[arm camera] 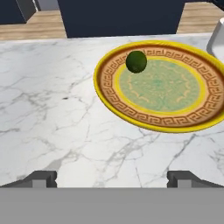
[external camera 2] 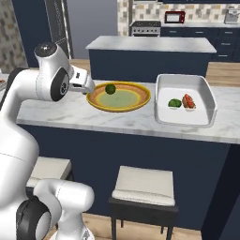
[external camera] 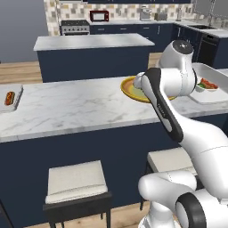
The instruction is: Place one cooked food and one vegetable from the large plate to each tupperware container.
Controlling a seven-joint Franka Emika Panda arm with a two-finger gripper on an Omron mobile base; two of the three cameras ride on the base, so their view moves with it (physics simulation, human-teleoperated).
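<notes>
Left base view: the large plate [external camera: 130, 90] sits on the marble worktop [external camera: 75, 109], mostly hidden behind the white arm. A white tupperware container [external camera: 213, 91] lies toward the worktop's right end with red and green food in it. A second white container [external camera: 10, 99], holding a reddish piece, lies at the worktop's left end, well apart from the plate.

Right base view: plate [external camera 2: 119, 97] near the middle of the worktop, one round green vegetable [external camera 2: 110, 89] resting on its patterned band at the far-left side. Container [external camera 2: 185, 101] just beside the plate on its right; inside, a green piece [external camera 2: 175, 103] and a red piece [external camera 2: 189, 101] side by side. The hand hangs at the plate's left rim.

Hand view: gripper [arm camera: 113, 178] above bare worktop, short of the plate [arm camera: 162, 85]; jaws spread wide, nothing between them. Green vegetable [arm camera: 136, 61] on the plate's far-left side.
</notes>
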